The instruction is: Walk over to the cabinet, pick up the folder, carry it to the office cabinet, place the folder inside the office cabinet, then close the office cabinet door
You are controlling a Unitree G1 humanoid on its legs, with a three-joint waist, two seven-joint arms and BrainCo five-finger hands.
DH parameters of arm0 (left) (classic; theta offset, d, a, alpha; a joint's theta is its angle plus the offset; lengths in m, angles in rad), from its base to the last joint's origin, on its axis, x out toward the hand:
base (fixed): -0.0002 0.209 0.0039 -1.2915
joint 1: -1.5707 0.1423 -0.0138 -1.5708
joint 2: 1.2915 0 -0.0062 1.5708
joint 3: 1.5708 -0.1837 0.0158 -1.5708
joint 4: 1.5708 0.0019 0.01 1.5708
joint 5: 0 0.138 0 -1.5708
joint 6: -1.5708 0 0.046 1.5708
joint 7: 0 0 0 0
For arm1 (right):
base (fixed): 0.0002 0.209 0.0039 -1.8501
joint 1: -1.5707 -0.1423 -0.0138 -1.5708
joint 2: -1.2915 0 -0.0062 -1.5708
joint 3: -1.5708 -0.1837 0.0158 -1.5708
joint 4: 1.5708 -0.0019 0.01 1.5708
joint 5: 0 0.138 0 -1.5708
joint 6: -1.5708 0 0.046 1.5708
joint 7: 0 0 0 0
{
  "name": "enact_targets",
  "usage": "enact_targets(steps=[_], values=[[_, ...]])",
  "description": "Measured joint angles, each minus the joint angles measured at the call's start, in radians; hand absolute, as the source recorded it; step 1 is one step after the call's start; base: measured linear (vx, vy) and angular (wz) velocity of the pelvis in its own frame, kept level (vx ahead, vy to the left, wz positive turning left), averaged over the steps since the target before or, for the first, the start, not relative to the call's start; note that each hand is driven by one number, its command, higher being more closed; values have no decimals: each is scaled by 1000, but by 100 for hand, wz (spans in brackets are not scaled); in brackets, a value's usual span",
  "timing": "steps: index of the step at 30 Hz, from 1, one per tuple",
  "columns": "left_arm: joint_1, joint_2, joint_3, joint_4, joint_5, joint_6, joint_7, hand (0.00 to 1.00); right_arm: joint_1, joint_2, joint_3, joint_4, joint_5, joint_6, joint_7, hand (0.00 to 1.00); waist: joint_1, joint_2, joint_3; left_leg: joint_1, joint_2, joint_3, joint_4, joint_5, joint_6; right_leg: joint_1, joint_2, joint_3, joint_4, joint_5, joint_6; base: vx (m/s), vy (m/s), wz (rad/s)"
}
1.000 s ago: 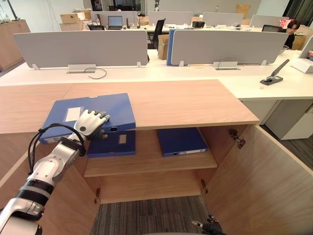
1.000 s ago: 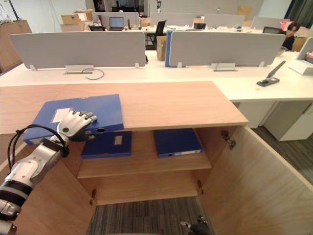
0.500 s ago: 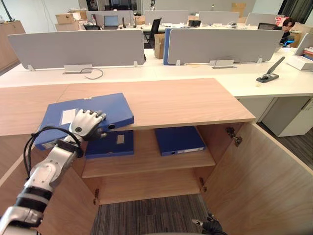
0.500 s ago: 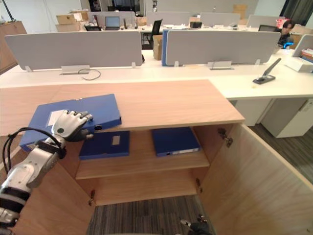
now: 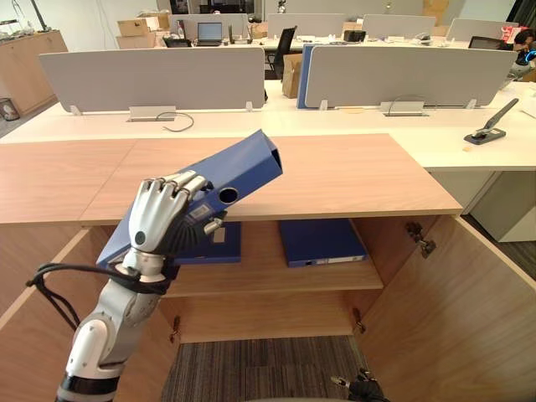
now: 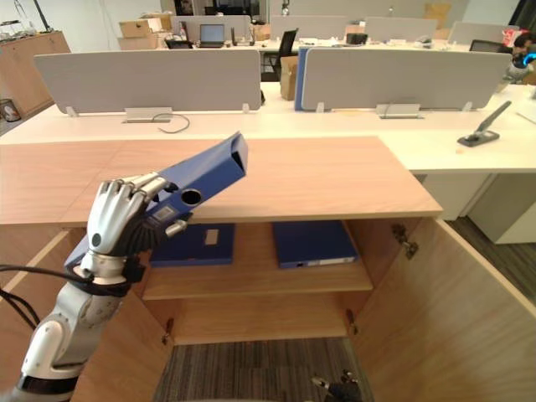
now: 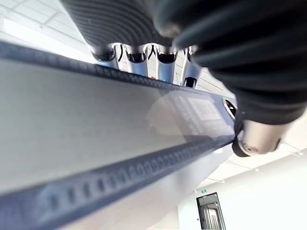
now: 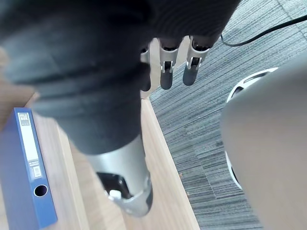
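My left hand (image 5: 163, 213) is shut on a blue lever-arch folder (image 5: 243, 167), fingers over its spine and thumb (image 7: 259, 139) under it. The folder hangs tilted, its far end raised above the wooden cabinet top (image 5: 352, 176), its near end down by my wrist. The left wrist view has the folder's (image 7: 96, 143) cover running right under the fingers (image 7: 163, 62). Below, the office cabinet stands with both doors open and a shelf (image 5: 268, 272) inside. My right hand (image 8: 172, 67) hangs with straight fingers over the carpet, holding nothing.
Two more blue folders (image 5: 322, 243) (image 5: 219, 244) lie flat on the shelf; one folder (image 8: 26, 167) appears in the right wrist view. The right door (image 5: 452, 310) swings out wide. Behind the cabinet are white desks with grey dividers (image 5: 159, 79) and a black long-arm stapler (image 5: 490, 126).
The folder lay flat on the cabinet top under my left hand; now it is lifted off, far end tipped upward. The camera has shifted slightly too.
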Motion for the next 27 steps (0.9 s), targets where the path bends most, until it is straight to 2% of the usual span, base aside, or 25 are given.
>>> enact_targets(steps=[11,22,27], values=[[11,-19,31,-44,2,2,30,100,-14,-7,7,24,-2,1,5,0,6,0,7,0,1,-2,5,3,5,0,1,-2,2,0,0,0,0,0],[11,-30,40,-60,22,7,31,100,-14,-7,7,24,-4,1,7,0,6,0,7,0,2,-1,7,2,5,0,2,-1,-2,0,0,0,0,0],[9,-99,118,-151,-88,28,59,100,-15,-6,4,23,-5,3,7,0,6,1,8,0,3,0,9,1,6,4,4,-1,-1,0,-1,0,0,0]])
